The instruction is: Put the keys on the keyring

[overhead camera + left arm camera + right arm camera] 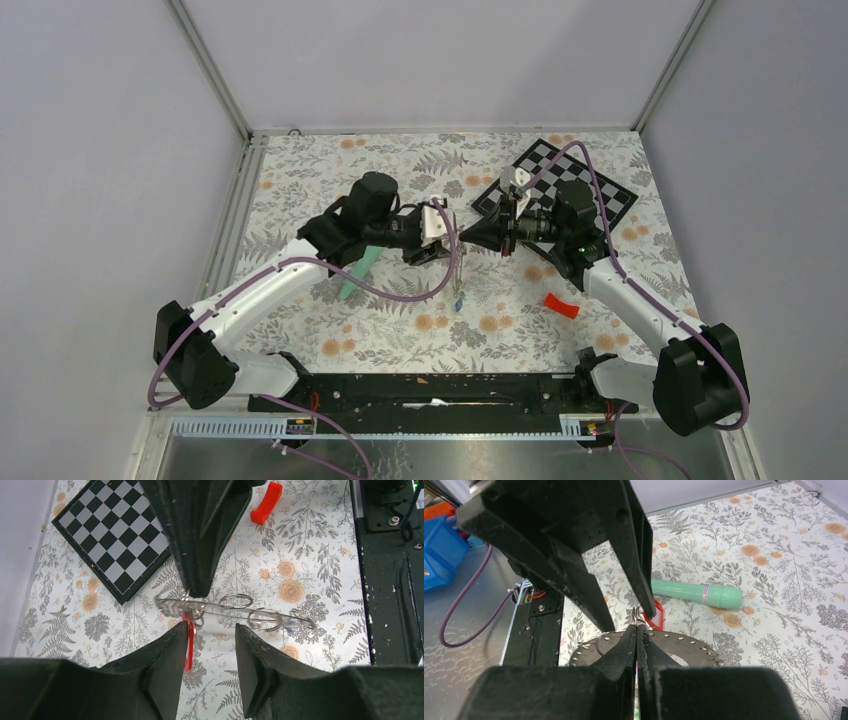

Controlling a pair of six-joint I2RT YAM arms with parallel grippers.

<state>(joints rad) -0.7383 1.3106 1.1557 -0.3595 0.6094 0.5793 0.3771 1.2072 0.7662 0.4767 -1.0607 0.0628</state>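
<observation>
While the right gripper clamps the keyring, left gripper gapes beside it.

Looked like a robotics lab test cell. Was boxed in by plain grey panels on aluminium framing. Held a floral-print table cover, a black-and-white checkerboard laid flat on it, purple cabling and a black mounting rail at the near edge.
</observation>
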